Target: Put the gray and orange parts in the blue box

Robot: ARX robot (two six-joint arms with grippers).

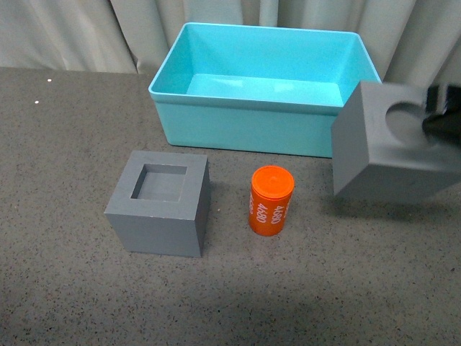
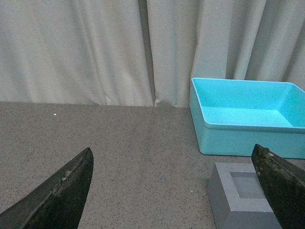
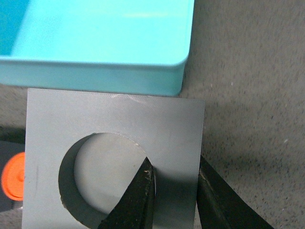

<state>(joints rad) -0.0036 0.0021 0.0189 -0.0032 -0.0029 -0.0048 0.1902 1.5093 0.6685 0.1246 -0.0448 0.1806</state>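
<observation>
One round-recess cube [image 1: 360, 148], blurred, clamped by right tool [image 3: 174, 166], mostly off-frame; left tool [image 2: 172, 150] apart.

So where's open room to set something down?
The blue box is empty. Bare table lies left of the square-recess cube and along the near edge. Crowded: between that cube, the orange cylinder and the round-recess cube held by the right gripper.

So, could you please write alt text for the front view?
The right tool grips a tilted gray cube with a round recess beside the empty turquoise bin. Nearer the camera stand a gray cube with a square recess and an orange cylinder marked 4680.
</observation>
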